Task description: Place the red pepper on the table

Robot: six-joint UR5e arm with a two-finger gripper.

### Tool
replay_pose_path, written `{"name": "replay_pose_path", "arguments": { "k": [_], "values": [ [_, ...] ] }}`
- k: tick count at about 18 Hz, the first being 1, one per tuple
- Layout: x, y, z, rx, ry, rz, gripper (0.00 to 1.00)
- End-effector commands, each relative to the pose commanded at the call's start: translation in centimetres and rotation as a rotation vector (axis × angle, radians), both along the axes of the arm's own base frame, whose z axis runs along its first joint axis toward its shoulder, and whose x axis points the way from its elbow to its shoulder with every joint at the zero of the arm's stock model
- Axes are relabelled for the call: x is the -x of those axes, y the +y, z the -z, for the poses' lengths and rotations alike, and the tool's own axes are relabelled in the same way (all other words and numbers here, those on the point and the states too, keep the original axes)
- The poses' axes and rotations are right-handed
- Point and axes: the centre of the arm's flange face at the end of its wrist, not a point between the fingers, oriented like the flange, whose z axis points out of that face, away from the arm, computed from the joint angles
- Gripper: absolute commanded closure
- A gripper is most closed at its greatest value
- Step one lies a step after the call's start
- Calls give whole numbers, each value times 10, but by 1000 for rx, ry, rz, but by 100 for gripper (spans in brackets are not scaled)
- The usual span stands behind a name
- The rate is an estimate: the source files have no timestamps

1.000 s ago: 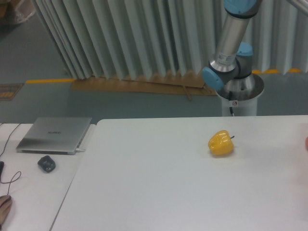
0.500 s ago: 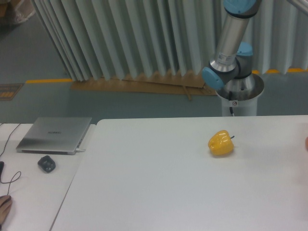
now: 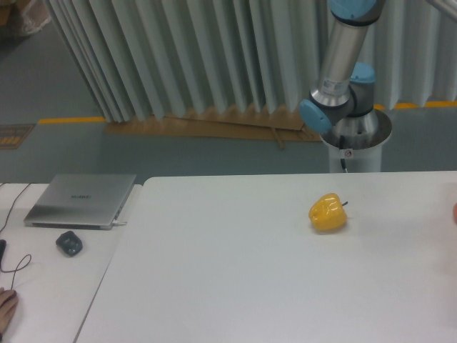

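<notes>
The white table (image 3: pixel 235 286) fills the lower right of the view. At the frame's right edge, just above the tabletop, a thin reddish sliver (image 3: pixel 455 211) shows. It is cut off by the frame, and I cannot tell whether it is the red pepper. The arm's base (image 3: pixel 350 128) stands behind the table's far edge, and its silver link (image 3: pixel 339 50) rises out of the top of the frame. My gripper is out of view.
A yellow bell pepper (image 3: pixel 328 213) lies on the table right of centre. On the smaller desk at left sit a closed laptop (image 3: pixel 80 201), a dark mouse (image 3: pixel 69 244) and cables. A person's hand (image 3: pixel 6 309) shows at the bottom left corner.
The arm's upper link has shifted slightly to the left. The hand at the bottom left has drawn back a little. The yellow pepper has not moved.
</notes>
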Motion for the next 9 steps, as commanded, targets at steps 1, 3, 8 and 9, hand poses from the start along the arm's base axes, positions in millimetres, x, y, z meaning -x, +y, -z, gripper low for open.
{"name": "replay_pose_path", "arguments": {
  "k": [1,3,8,9],
  "values": [
    [0,0,1,0,-2,2,35],
    [1,0,2,-23,-5,-4,0],
    [4,-1,7,-42,-14,37,0],
    [4,-2,7,-43,-6,36,4]
  ]
}}
